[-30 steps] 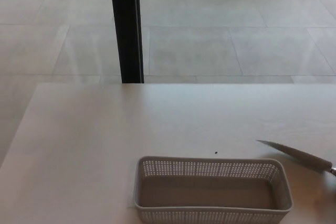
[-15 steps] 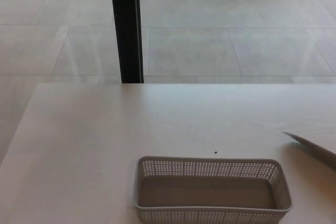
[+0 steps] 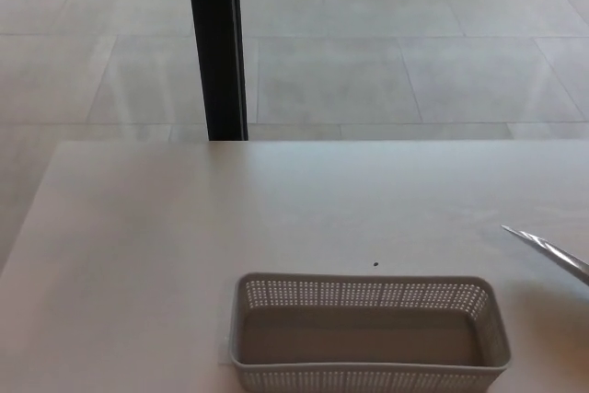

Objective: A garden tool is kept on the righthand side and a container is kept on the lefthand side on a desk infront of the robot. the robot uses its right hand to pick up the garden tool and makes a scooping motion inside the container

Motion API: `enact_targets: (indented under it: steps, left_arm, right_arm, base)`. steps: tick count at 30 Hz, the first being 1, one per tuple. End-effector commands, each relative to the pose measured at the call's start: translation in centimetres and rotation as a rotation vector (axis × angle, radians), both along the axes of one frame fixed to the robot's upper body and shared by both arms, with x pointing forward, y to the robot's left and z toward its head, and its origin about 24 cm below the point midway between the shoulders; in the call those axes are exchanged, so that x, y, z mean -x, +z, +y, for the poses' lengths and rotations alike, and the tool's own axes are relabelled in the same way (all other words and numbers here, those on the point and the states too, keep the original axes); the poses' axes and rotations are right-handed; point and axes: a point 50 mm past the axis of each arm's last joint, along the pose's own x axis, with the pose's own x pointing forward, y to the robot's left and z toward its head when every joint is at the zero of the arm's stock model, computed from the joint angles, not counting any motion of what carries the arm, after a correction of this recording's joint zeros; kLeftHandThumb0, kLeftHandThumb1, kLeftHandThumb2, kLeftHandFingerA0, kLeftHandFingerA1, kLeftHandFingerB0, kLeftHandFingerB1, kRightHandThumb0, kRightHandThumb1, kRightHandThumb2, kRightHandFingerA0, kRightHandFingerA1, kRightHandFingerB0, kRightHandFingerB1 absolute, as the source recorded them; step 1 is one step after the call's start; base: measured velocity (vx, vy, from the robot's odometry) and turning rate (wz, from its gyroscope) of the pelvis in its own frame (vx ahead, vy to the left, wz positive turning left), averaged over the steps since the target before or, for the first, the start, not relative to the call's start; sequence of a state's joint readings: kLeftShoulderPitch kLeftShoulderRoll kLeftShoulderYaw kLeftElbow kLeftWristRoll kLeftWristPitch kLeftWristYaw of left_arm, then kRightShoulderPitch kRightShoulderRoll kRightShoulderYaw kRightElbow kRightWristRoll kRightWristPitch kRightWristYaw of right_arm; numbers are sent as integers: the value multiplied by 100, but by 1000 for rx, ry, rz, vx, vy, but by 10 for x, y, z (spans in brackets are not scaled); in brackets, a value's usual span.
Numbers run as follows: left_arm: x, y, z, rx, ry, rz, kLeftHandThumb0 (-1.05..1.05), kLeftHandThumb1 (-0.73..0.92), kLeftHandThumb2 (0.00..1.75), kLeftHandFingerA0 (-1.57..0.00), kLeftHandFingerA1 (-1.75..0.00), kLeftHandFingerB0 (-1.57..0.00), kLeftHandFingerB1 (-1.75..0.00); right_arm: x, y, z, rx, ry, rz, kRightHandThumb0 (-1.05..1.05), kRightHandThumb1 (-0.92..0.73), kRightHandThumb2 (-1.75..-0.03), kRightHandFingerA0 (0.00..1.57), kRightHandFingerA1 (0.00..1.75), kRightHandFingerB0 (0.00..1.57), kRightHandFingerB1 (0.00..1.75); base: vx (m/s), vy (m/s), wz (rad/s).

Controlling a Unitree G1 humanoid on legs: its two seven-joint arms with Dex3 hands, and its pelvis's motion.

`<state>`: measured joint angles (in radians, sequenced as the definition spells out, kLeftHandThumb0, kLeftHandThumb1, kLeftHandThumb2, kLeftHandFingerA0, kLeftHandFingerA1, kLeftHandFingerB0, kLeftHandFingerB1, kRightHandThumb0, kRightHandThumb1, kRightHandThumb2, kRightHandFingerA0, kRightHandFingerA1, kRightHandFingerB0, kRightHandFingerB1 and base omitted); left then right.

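A grey perforated plastic container [image 3: 368,333] sits near the front edge of the pale desk [image 3: 184,227], a little right of centre, and its inside looks empty. The metal blade tip of the garden tool [image 3: 552,251] pokes in from the right edge of the head view, to the right of the container and apart from it. Its handle is cut off by the picture's edge, so what holds it is hidden. Neither of my hands shows in the view.
A black vertical post [image 3: 216,43] stands beyond the desk's far edge, left of centre. Grey tiled floor [image 3: 414,62] lies behind the desk. A tiny dark speck [image 3: 375,264] sits on the desk just behind the container.
The tool's blade has drawn back to the right, so less of it shows than a second ago. The whole view has shifted slightly, so the camera moved a little.
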<state>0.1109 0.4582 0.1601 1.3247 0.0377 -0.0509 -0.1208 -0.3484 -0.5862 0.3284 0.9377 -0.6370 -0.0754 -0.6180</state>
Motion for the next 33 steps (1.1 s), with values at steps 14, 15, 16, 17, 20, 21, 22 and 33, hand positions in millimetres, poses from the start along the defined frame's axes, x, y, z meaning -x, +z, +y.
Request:
enact_targets:
  steps: [14, 15, 16, 17, 20, 21, 22, 33]
  left_arm:
    - [-2, 11, 14, -35, -58, 36, -14, -4, 116, -86, -97, -76, -90]
    - [-2, 11, 14, -36, -63, 40, -15, -4, 114, -86, -96, -77, -90]
    - [-2, 11, 14, -38, -62, 39, -14, -3, 113, -89, -97, -79, -90]
    - [-2, 11, 14, -37, -61, 36, -15, -3, 113, -88, -97, -78, -90]
    - [-2, 10, 13, -30, -46, 28, -8, -6, 117, -90, -99, -78, -92]
    - [-2, 10, 13, -30, -50, 30, -12, -5, 115, -88, -98, -78, -91]
    - [-2, 11, 14, -33, -54, 33, -12, -5, 115, -88, -98, -78, -91]
    - [-7, 14, 17, -30, -86, 28, -19, -8, 105, -85, -97, -79, -90]
  right_arm:
    - [-6, 118, 9, 186, 417, -714, -23, -62, -137, 108, 175, 70, 175]
    - [-5, 122, 11, 203, 440, -714, -24, -58, -134, 104, 175, 69, 175]
    - [-4, 125, 12, 208, 457, -712, -24, -54, -133, 103, 175, 68, 175]
    - [-3, 128, 14, 215, 471, -711, -24, -51, -131, 103, 175, 68, 175]
    - [2, 135, 20, 272, 574, -704, -15, -37, -123, 108, 175, 66, 175]
    - [4, 135, 22, 290, 603, -700, -14, -33, -112, 104, 175, 61, 174]
    - [6, 134, 24, 313, 629, -693, -14, -33, -112, 104, 175, 61, 174]
    - [22, 120, 33, 394, 840, -546, -26, -44, -86, 102, 175, 78, 147]
  base:
    - [0, 0, 0]
    - [0, 0, 0]
    - [0, 0, 0]
    - [0, 0, 0]
    - [0, 0, 0]
    - [0, 0, 0]
    - [0, 0, 0]
    - [0, 0, 0]
